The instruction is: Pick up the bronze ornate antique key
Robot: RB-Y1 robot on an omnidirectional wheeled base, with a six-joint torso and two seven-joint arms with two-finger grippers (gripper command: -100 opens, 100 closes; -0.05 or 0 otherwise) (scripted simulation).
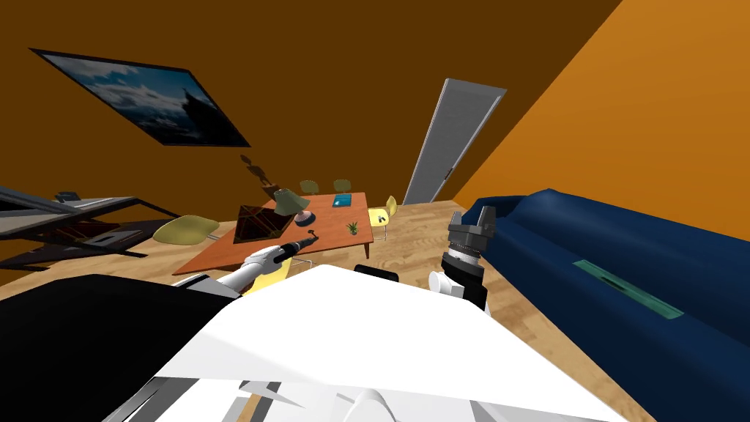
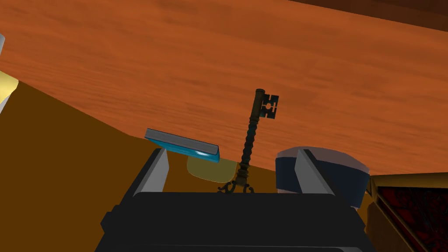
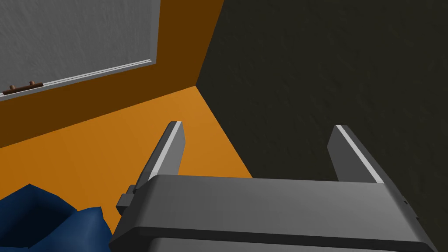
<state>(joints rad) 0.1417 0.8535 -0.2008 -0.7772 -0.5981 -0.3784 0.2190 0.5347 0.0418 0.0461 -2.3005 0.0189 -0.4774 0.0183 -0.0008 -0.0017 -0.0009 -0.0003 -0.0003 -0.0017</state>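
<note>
The left gripper (image 2: pixel 232 152) was found with its fingers spread. The key (image 2: pixel 251 135) stood between them in the lower centre of the left wrist view, touching neither blade. The principal risk, in my judgement, is that the shaft is thin and sat slightly toward the right-hand blade. A closing stroke could therefore nudge or roll it aside rather than pinch it. That blade could also foul the rounded dark-blue object (image 2: pixel 345 175) seen just behind it. Whether the key rested on the wooden table (image 2: pixel 175 65) could not be told. Its long axis ran from the scrolled bow at the gripper body up to the bit, leaning slightly right, teeth facing frame right. The right gripper (image 3: pixel 258 126) was spread, holding nothing.
</note>
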